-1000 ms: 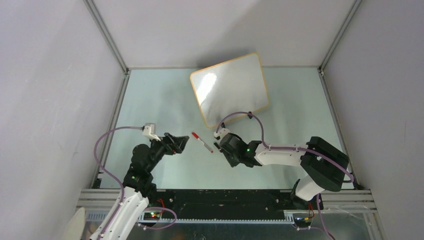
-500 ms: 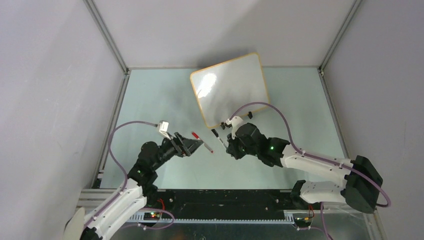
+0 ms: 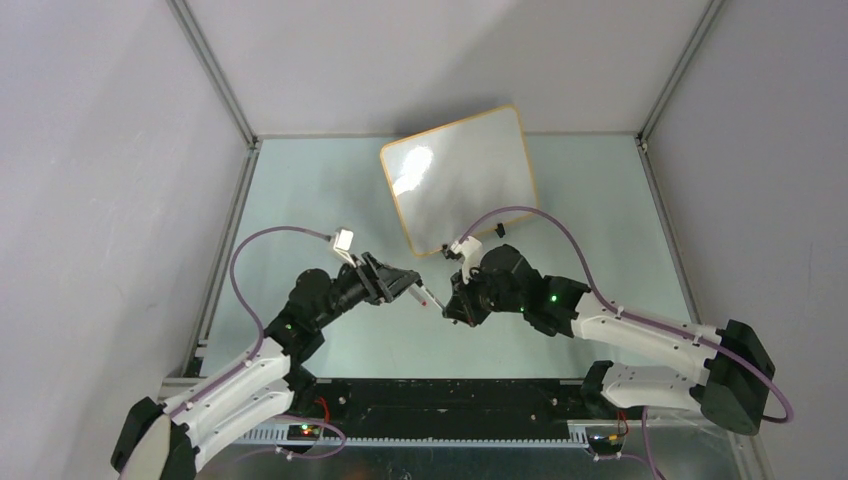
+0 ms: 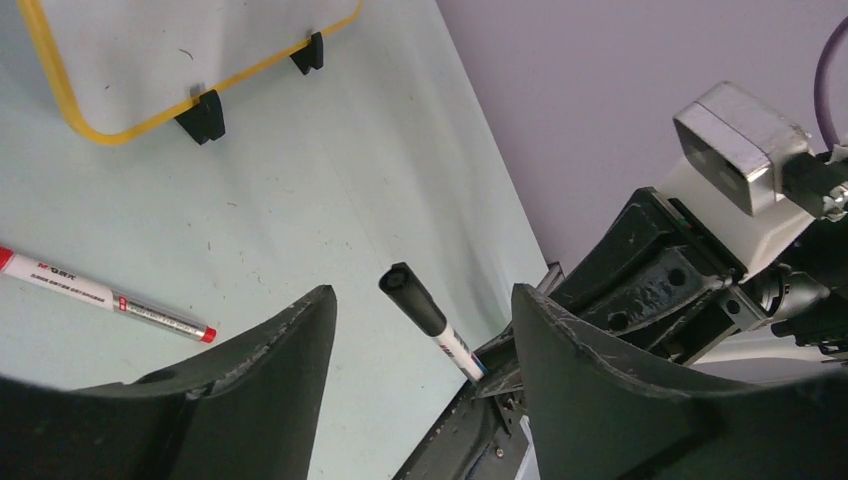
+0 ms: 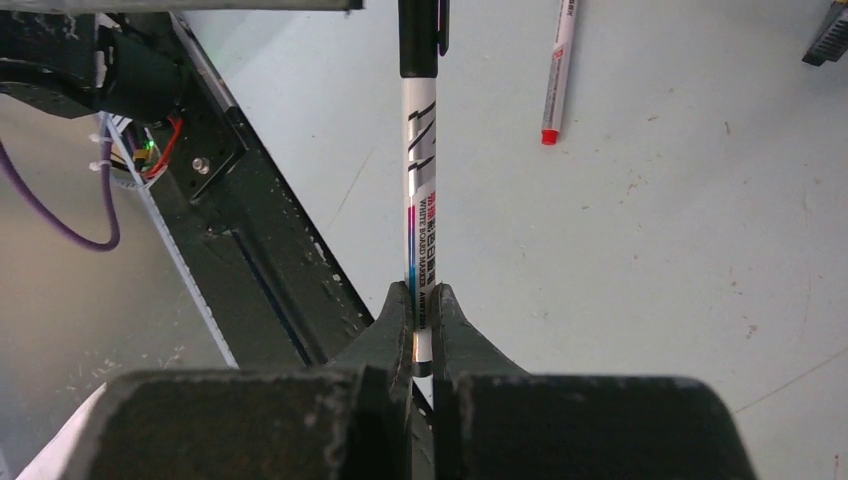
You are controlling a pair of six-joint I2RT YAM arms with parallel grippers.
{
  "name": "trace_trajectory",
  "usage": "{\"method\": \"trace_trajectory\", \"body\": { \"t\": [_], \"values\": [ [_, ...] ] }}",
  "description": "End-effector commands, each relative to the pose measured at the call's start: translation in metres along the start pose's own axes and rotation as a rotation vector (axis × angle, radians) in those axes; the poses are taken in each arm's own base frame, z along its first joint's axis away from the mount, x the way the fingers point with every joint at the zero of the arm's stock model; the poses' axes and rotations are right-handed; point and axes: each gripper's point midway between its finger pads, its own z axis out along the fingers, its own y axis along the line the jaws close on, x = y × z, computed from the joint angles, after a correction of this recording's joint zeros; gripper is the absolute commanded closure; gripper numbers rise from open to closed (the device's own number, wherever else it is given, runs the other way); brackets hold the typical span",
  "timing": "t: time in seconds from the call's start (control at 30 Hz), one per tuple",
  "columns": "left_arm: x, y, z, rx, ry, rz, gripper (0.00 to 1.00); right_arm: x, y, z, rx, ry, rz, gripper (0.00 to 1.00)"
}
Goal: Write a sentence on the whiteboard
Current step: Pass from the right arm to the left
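Well, whiteboard [image 3: 460, 180]: stands at the far middle of the table [image 3: 300, 190], turned a little askew; propped on two black clip feet [image 4: 203, 115]; an orange-tan frame runs round a glossy face with a bright patch of glare
Right gripper [image 5: 423, 310]: fingers pressed together on the white barrel of a black-capped marker [image 5: 420, 170]; the marker sticks straight out ahead of the fingers, cap end leading; seen from above, the gripper sits about mid-table, nearer than the board and apart from it
Left gripper [image 4: 422, 297]: fingers [image 4: 285, 365] spread wide, gripping nothing; it faces the right gripper from the left, close to it; in its own camera the marker's black cap shows between the two fingers with a gap on each side; whether the cap is level with them I cannot tell
Red marker [image 4: 105, 295]: lies flat on the table, red at both ends; to the left of the held marker in the left wrist view, nearer than the board's feet; no finger touches it
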Motion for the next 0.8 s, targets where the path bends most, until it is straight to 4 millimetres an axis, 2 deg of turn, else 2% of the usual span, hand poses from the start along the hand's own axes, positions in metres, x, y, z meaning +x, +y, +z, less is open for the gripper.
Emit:
{"method": "trace_trajectory", "body": {
  "t": [0.0, 0.43, 0.5, 0.57, 0.67, 0.7, 0.73, 0.77],
  "values": [
    [-0.017, -0.018, 0.003, 0.036, -0.05, -0.01, 0.33, -0.021, 0.018, -0.009, -0.078, -0.072, -0.034, 1.0],
    [-0.01, -0.029, 0.007, 0.082, -0.003, -0.059, 0.65, -0.021, 0.023, -0.008, -0.106, -0.069, -0.041, 1.0],
    [-0.009, -0.03, 0.008, 0.086, 0.003, -0.065, 0.73, -0.021, 0.023, -0.007, -0.106, -0.068, -0.039, 1.0],
    [-0.008, -0.031, 0.008, 0.095, 0.006, -0.07, 0.92, -0.021, 0.022, -0.005, -0.1, -0.066, -0.037, 1.0],
    [-0.008, -0.032, 0.006, 0.099, 0.005, -0.09, 1.0, -0.02, 0.019, -0.001, -0.089, -0.061, -0.032, 1.0],
    [-0.008, -0.033, 0.005, 0.105, 0.0, -0.094, 1.0, -0.021, 0.017, -0.001, -0.079, -0.065, -0.029, 0.93],
    [-0.009, -0.033, 0.005, 0.104, -0.006, -0.102, 1.0, -0.021, 0.016, 0.0, -0.069, -0.068, -0.024, 0.76],
    [-0.01, -0.033, 0.004, 0.102, -0.011, -0.108, 1.0, -0.023, 0.013, -0.001, -0.048, -0.08, -0.016, 0.7]
  ]
}}
